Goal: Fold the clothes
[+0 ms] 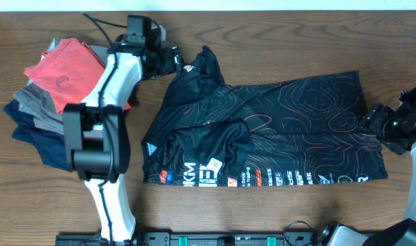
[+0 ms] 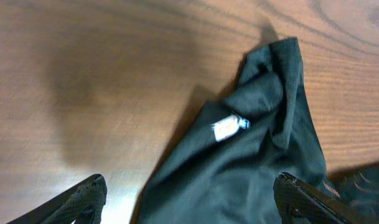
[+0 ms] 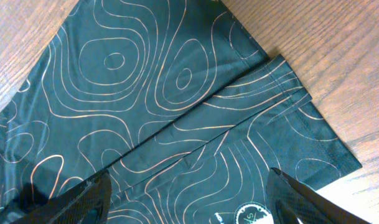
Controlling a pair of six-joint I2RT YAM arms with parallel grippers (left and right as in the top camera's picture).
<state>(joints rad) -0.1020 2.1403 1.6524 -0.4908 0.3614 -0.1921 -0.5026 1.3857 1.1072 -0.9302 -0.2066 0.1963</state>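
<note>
The black jersey with orange contour lines and white lettering lies across the middle of the table, partly folded, one sleeve turned over its left half. My left gripper is open above the jersey's far left corner, a dark fold with a small white tag; its fingers hold nothing. My right gripper is open over the jersey's right end, fingers spread above the patterned cloth near a round white logo.
A pile of folded garments stands at the far left: a red shirt on top, grey and navy below. The left arm crosses beside the pile. Bare wood shows along the front edge.
</note>
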